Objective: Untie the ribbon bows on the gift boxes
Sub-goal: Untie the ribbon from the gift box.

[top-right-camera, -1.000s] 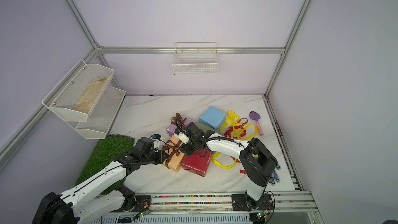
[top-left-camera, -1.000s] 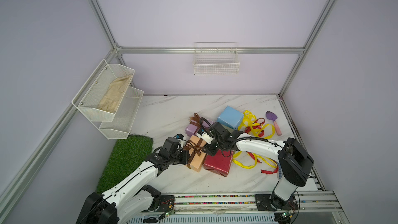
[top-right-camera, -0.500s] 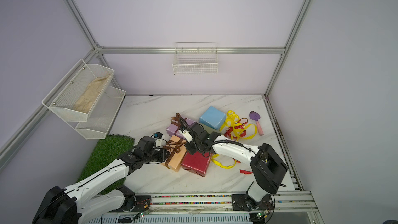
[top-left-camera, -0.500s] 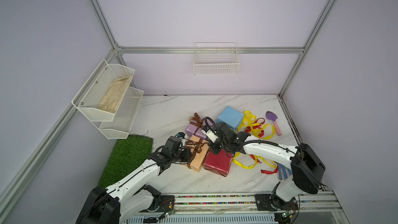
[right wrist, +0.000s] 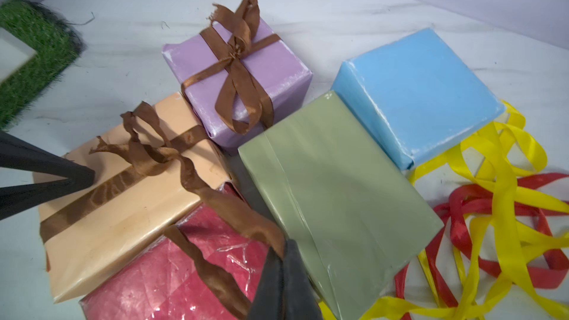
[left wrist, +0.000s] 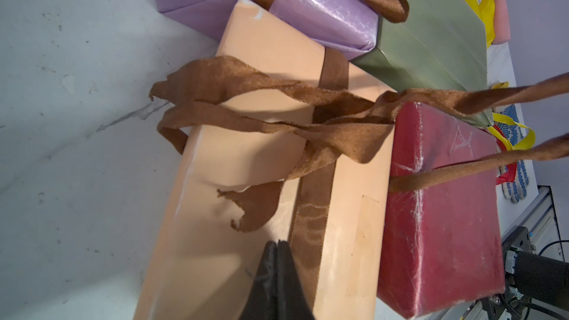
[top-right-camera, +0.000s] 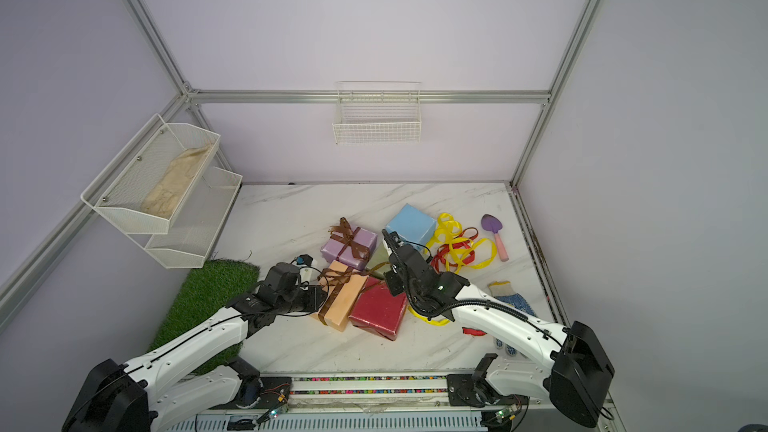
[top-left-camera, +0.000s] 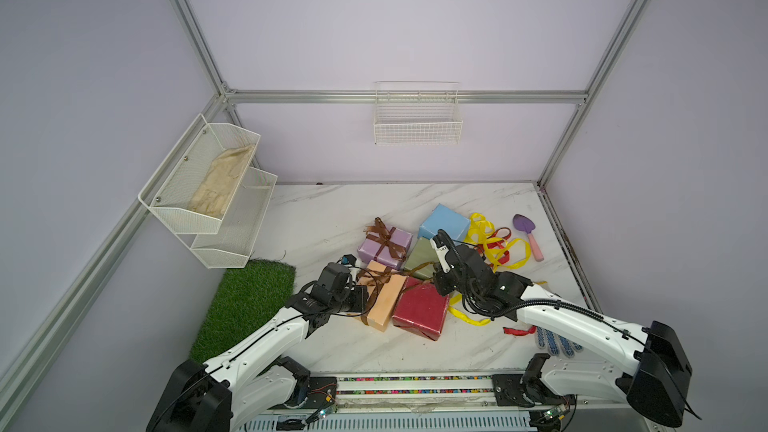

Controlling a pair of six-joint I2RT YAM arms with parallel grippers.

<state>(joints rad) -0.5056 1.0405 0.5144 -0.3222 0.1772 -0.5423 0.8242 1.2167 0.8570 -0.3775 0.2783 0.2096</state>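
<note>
Five boxes cluster right of centre on the marble table [top-left-camera: 332, 209]. Top views: the right gripper [top-left-camera: 434, 280] is masked by its own wrist, jaws unreadable there; the left gripper [top-left-camera: 365, 299] blends into the near-left edge of the peach box [top-left-camera: 388, 309]. The right arm [top-left-camera: 582, 326] covers part of the dotted glove [top-right-camera: 509, 295]; the olive box [top-left-camera: 419, 255] is half hidden behind that wrist. The left arm [top-left-camera: 270, 330] reaches in low from the near left, the right arm from the near right, wrists facing across the peach box and dark red box [top-left-camera: 419, 313]. Left wrist view: fingers [left wrist: 264, 272] pressed together, nothing between, tips resting on the peach box top just beside the flat band of the brown ribbon [left wrist: 277, 103]; two strands stretch out of frame over the dark red box. Right wrist view: jaws closed, pinching one of those strands above the dark red box; the slack, crumpled bow lies on the peach box. The lilac box [right wrist: 286, 69] carries a tied brown bow [right wrist: 237, 53]. Loose ribbons [right wrist: 498, 210] right of the light blue box [right wrist: 415, 93] are cut off at the frame edge.
</note>
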